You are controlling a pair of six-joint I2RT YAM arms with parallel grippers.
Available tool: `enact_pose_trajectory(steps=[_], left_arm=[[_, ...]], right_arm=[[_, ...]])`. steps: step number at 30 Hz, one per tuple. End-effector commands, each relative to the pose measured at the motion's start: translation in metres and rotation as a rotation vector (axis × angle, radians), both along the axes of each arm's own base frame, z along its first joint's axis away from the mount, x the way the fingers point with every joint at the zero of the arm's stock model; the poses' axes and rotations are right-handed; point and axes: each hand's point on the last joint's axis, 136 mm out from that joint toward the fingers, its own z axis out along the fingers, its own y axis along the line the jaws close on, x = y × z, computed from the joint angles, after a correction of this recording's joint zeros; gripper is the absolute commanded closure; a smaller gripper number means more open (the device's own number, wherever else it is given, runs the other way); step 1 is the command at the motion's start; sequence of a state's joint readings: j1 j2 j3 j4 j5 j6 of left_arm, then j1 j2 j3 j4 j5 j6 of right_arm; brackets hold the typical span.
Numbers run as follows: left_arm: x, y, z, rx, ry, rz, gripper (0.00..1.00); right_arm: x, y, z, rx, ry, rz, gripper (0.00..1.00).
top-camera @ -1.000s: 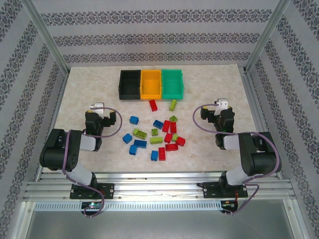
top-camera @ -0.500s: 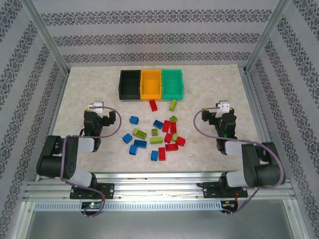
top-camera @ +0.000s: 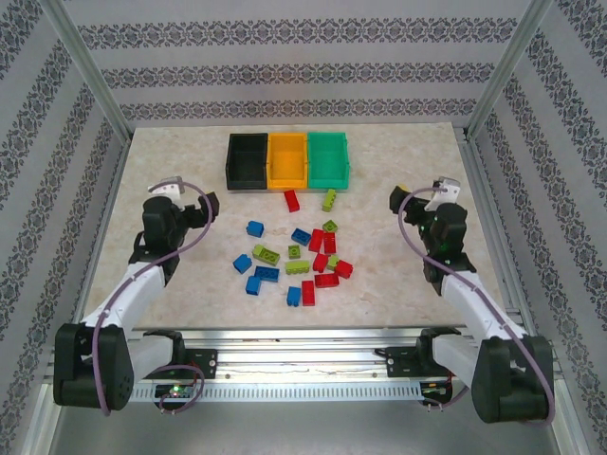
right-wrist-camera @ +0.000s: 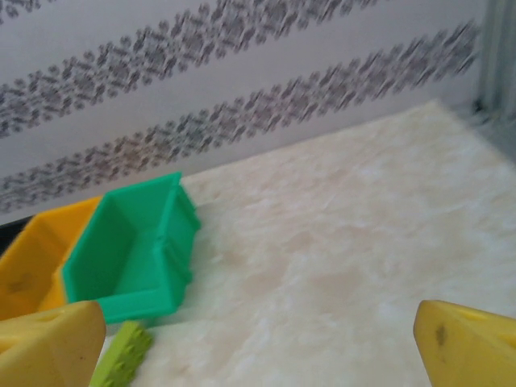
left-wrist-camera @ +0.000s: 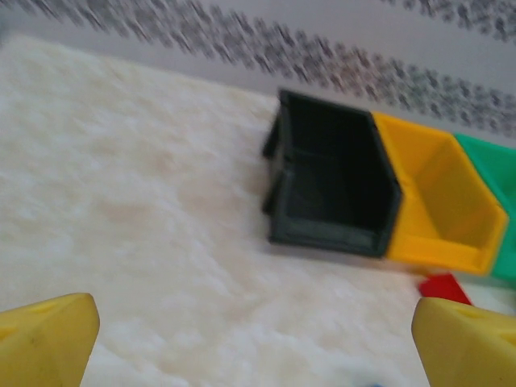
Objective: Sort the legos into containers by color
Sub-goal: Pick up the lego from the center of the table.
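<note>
From above, your left pincer (top-camera: pixel 175 197) and right pincer (top-camera: pixel 422 194) are both wide open and carry nothing. The legos (top-camera: pixel 299 256) lie in a loose heap on the table (top-camera: pixel 398 152) between the two pincers, slightly behind them. The black bin (top-camera: pixel 229 159), orange bin (top-camera: pixel 287 182) and green bin (top-camera: pixel 330 182) stand in one touching row ahead and look empty, so I judge the first pick is due. Take a brick at the heap's border, like the blue brick (top-camera: pixel 254 227) right of the left pincer. Descend straight and close across its narrow sides, so the neighbours are not pushed.

In the left wrist view the yellow fingertips (left-wrist-camera: pixel 48 339) are far apart. The black bin is ahead to the right, a red brick (left-wrist-camera: pixel 442 286) just before the right fingertip, open table to the left.

In the right wrist view the green bin is ahead to the left, a lime brick (right-wrist-camera: pixel 121 359) beside the left fingertip. Rightward the table is open until the metal post (right-wrist-camera: pixel 500 56); keep off it.
</note>
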State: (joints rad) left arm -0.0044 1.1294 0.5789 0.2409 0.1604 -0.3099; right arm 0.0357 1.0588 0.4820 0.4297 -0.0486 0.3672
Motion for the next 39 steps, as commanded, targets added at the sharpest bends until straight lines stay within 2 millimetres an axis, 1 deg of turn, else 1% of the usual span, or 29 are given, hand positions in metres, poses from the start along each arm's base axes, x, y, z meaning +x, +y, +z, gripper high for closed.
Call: enact_pose_trajectory(steps=[1,3,5,8,11,14,16,17,18,23,26,29,32,37,39], left_arm=[[-0.012,-0.038,-0.023,-0.206,0.223,-0.145,0.0],[-0.015,-0.052,-0.032,-0.23,0.324,-0.182,0.0],[-0.02,-0.063,-0.041,-0.24,0.416,-0.21,0.0],[-0.029,-0.079,-0.057,-0.228,0.55,-0.24,0.0],[-0.037,-0.1,-0.073,-0.142,0.661,-0.299,0.0],[-0.04,-0.113,-0.092,0.008,0.769,-0.337,0.0],[-0.039,-0.115,-0.103,0.091,0.843,-0.344,0.01],[-0.037,-0.115,-0.108,0.124,0.873,-0.342,0.04],[-0.034,-0.116,-0.112,0.152,0.897,-0.34,0.06],[-0.022,-0.12,-0.126,0.225,0.944,-0.336,0.09],[-0.016,-0.124,-0.137,0.239,0.979,-0.347,0.17],[-0.012,-0.128,-0.147,0.288,1.002,-0.36,0.19],[-0.007,-0.131,-0.15,0.356,1.0,-0.36,0.25],[0.0,-0.136,-0.152,0.362,0.996,-0.373,0.51],[0.002,-0.137,-0.148,0.366,0.981,-0.371,0.57]], right_arm=[[0.0,0.037,-0.036,0.169,0.197,0.138,0.02],[0.004,0.057,-0.051,0.174,0.25,0.203,0.03],[0.005,0.07,-0.068,0.133,0.294,0.229,0.07],[0.004,0.075,-0.089,0.051,0.332,0.205,0.07],[0.001,0.082,-0.105,0.021,0.367,0.209,0.07],[0.003,0.094,-0.111,0.02,0.387,0.242,0.07],[0.004,0.101,-0.112,0.018,0.391,0.26,0.07],[0.004,0.103,-0.113,0.014,0.393,0.265,0.07],[0.005,0.104,-0.114,0.011,0.396,0.269,0.07],[0.004,0.101,-0.115,0.007,0.397,0.252,0.06],[0.005,0.103,-0.118,0.012,0.407,0.257,0.06],[0.007,0.104,-0.119,0.016,0.41,0.258,0.06],[0.007,0.104,-0.119,0.019,0.412,0.259,0.06],[0.007,0.103,-0.12,0.018,0.413,0.254,0.06],[0.007,0.103,-0.119,0.018,0.41,0.253,0.06]])
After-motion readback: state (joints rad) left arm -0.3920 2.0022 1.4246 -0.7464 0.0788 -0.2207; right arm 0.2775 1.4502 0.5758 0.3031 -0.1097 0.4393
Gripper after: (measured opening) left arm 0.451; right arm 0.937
